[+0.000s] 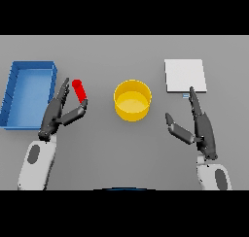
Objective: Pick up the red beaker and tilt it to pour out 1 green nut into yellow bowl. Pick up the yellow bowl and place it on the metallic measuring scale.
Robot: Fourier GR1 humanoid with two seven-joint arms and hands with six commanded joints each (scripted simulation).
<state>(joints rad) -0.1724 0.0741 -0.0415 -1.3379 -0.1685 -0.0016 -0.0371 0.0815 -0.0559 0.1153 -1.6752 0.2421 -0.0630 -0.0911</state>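
Observation:
The red beaker (78, 90) leans slightly, left of the yellow bowl (132, 100). My left hand (57, 112) is beside it with straight fingers on the beaker's left and the thumb tip at its lower end. The hand is open and nothing is curled round the beaker. No green nut shows, and the bowl looks empty. The metallic scale (184, 76) lies flat at the back right. My right hand (201, 126) hovers open just below the scale's front edge, fingers pointing toward it, thumb spread to the left.
A blue bin (28, 93) stands at the far left, close behind my left hand. The grey table (126, 148) stretches between the two hands and in front of the bowl.

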